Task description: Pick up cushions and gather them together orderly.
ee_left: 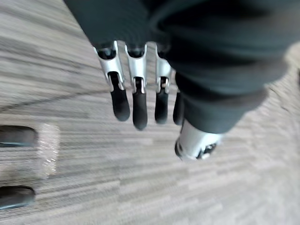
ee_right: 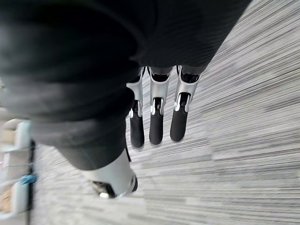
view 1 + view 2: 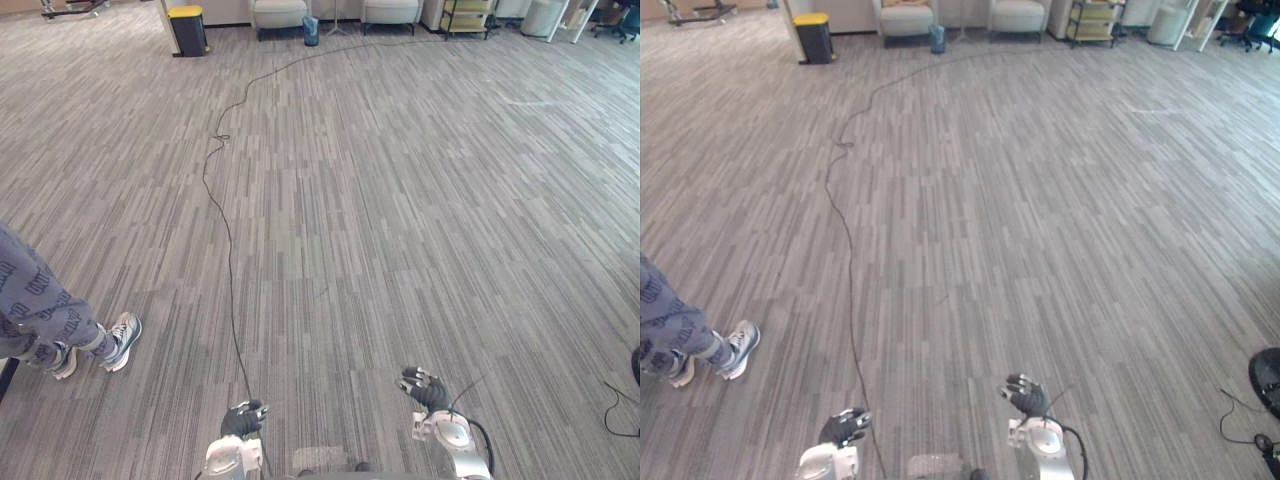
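Note:
My left hand [image 3: 243, 420] and right hand [image 3: 425, 390] hang low at the near edge of the eye views, a little apart, above grey striped carpet [image 3: 400, 200]. In the left wrist view the left hand's fingers [image 1: 133, 103] hang straight with only carpet past them. The right hand's fingers [image 2: 157, 122] are likewise straight and hold nothing. Two pale cushioned seats [image 3: 280, 14] [image 3: 390, 10] stand far off along the back wall.
A person's legs and sneakers [image 3: 110, 342] stand at my near left. A black bin with a yellow lid [image 3: 187, 28] and a small blue bin [image 3: 311, 30] sit by the far seats. A shelf rack [image 3: 465, 15] is at the back right. A dark chair base [image 3: 1268, 378] lies at the right edge.

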Robot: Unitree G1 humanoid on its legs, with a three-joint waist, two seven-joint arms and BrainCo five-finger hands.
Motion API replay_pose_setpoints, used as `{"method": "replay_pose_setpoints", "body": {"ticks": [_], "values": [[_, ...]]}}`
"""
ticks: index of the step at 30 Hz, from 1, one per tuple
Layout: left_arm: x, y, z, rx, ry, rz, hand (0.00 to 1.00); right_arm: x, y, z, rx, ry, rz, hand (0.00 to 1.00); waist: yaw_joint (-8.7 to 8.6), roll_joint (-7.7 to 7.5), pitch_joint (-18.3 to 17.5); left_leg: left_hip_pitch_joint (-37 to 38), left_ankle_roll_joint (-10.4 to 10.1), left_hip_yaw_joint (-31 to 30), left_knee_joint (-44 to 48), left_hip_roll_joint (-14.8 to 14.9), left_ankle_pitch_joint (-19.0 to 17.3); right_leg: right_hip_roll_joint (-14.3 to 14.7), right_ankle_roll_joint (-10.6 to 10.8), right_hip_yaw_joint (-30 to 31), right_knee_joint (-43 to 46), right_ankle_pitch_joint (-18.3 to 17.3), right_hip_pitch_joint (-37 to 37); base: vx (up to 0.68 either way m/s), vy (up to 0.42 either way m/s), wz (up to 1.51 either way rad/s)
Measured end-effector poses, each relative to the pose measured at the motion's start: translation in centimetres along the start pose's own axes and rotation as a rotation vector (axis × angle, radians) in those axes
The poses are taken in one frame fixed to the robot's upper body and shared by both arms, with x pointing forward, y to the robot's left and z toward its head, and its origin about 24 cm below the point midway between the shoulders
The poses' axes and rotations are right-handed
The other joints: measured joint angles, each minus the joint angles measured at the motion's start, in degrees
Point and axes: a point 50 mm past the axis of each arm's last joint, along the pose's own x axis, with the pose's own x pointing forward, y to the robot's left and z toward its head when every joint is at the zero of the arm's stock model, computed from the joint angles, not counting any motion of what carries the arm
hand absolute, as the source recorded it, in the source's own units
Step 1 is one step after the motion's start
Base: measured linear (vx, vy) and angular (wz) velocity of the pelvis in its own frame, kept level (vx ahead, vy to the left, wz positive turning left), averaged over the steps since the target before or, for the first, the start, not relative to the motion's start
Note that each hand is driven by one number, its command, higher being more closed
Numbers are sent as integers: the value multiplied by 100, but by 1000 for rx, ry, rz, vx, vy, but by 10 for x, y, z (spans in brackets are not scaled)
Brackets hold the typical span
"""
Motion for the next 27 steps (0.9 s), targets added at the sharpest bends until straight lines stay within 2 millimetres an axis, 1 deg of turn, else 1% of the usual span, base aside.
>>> {"method": "replay_pose_setpoints", "body": {"ticks": [2,3,4,8,10,11,14,16,18,21,27], "values": [[-1,5,-13,-9,61,23,0,-2,-4,-16,4,75,-19,0,6,-2,2,18,-42,-23,-49,0,30,1,0,-29,-5,0,4,-15,-26,4],[-1,6,-15,-9,72,26,0,-2,-5,-19,6,89,-23,0,7,-3,3,41,-58,-25,-87,0,45,2,0,-31,-7,0,9,-16,-37,7],[-3,9,-23,0,108,37,0,-5,-10,-31,14,147,-42,0,12,-9,9,109,-90,-40,-181,1,88,3,0,-56,-29,0,50,-19,-31,6],[-3,12,-29,-7,137,54,0,-9,-16,-48,31,229,-71,0,31,-13,13,111,-75,-45,-197,1,100,3,0,-73,-33,-1,67,-22,-20,2],[-4,13,-31,-29,146,66,0,-11,-17,-53,48,252,-82,0,32,-17,11,122,-61,-51,-256,1,129,5,0,-86,-34,-4,79,-44,-26,2],[-4,13,-32,-49,155,71,0,-13,-20,-56,82,265,-98,0,33,-18,15,185,-46,-68,-388,0,201,9,0,-106,-38,-8,79,-35,-29,6],[-4,14,-33,-76,157,80,0,-16,-23,-63,130,296,-124,0,46,-46,30,173,-38,-115,-390,-12,207,2,-1,-151,-39,-17,80,-30,-27,8],[-4,13,-33,-78,158,79,0,-17,-24,-64,157,301,-136,0,45,-52,34,172,-31,-152,-392,-20,211,-5,4,-182,-40,-26,81,-17,-21,11],[-3,11,-32,-78,160,63,0,-19,-27,-70,206,335,-159,0,48,-72,47,160,-13,-235,-416,-34,223,-18,5,-274,-44,-47,84,-11,-21,18],[-2,9,-31,-77,169,49,0,-20,-27,-72,225,345,-166,0,74,-94,60,132,-12,-286,-421,-36,223,-18,3,-327,-77,-53,93,-17,-25,11],[-1,8,-30,-73,176,38,0,-20,-29,-76,298,371,-194,0,72,-89,78,101,-13,-284,-405,-32,223,-12,3,-337,-103,-53,77,2,-14,1]]}}
